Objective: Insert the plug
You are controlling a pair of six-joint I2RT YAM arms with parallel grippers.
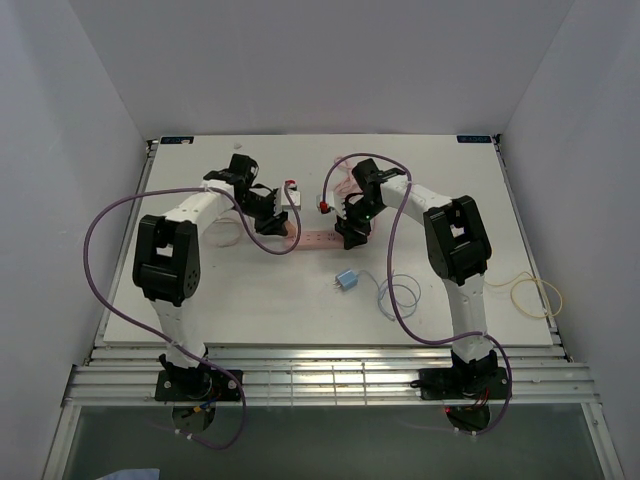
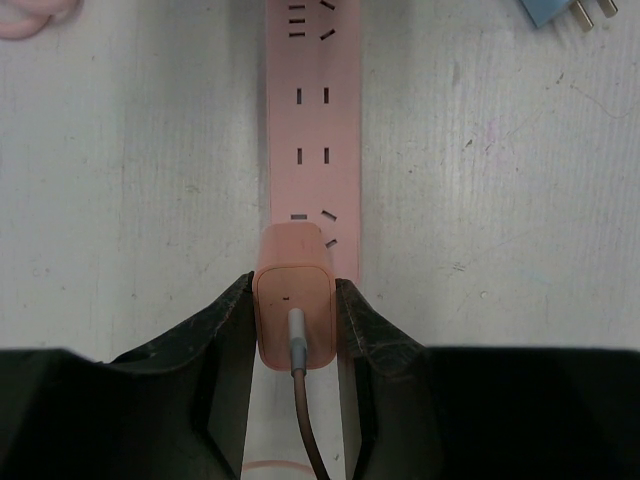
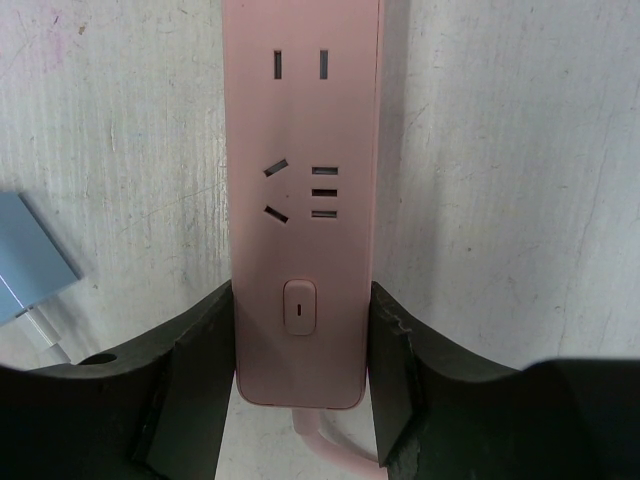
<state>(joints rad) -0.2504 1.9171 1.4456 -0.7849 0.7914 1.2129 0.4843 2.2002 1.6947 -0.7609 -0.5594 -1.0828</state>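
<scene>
A pink power strip [image 1: 318, 238] lies on the white table between my two grippers. In the left wrist view my left gripper [image 2: 293, 290] is shut on a pink plug [image 2: 293, 315] with a brown cable. The plug stands over the near end of the strip [image 2: 312, 120], just behind a three-pin socket; its prongs are hidden. In the right wrist view my right gripper [image 3: 300, 300] is shut on the switch end of the strip [image 3: 300, 150], one finger against each side. In the top view the left gripper [image 1: 272, 222] and right gripper [image 1: 352, 232] are at opposite ends of the strip.
A blue plug [image 1: 346, 281] with a coiled white cable [image 1: 398, 295] lies in front of the strip; it also shows in the left wrist view [image 2: 560, 12] and the right wrist view [image 3: 30, 265]. Two white cameras on my grippers show behind. A yellow cable loop [image 1: 535, 293] lies at right.
</scene>
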